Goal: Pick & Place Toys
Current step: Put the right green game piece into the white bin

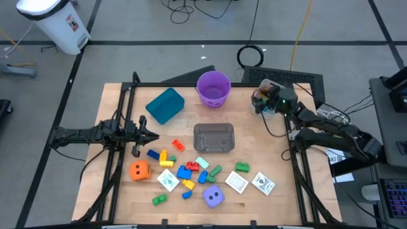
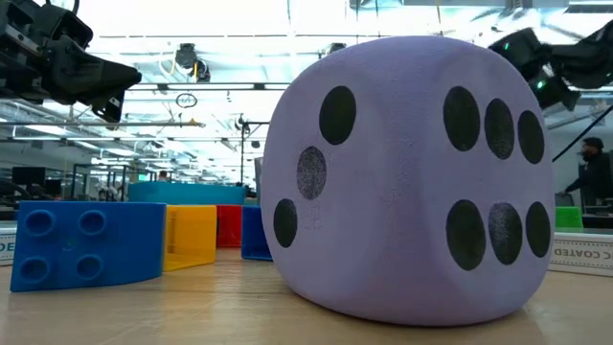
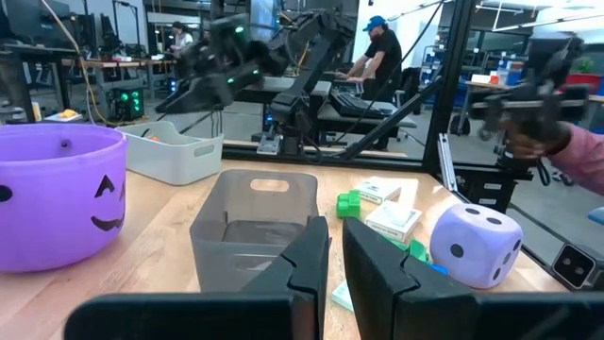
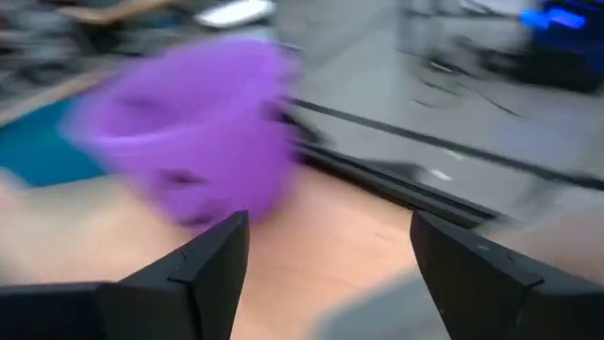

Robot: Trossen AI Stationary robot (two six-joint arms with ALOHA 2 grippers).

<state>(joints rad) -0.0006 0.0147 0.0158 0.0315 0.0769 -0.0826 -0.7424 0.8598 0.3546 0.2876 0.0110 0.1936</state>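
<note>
Mostly the toys lay in a loose scatter on the near half of the table (image 1: 267, 152): the purple die (image 1: 213, 197) at the front, the orange die (image 1: 139, 170) to its left, small coloured blocks (image 1: 186, 172) between them, and white printed cards (image 1: 236, 183) toward the right. Just behind that scatter sat the clear tub (image 1: 214, 138), and farther back the purple bucket (image 1: 213, 88) and teal bin (image 1: 165, 105), likely set there as drop-off points. The right gripper (image 4: 326, 260) was up at the far right corner beside the bucket, fingers spread wide with nothing between them, a pose that would suit a release or a reach, with a small box of toys right by it. The left gripper (image 3: 335, 255) waited at the left edge of the table, pointing toward the tub, its fingers closed together and holding nothing.
</note>
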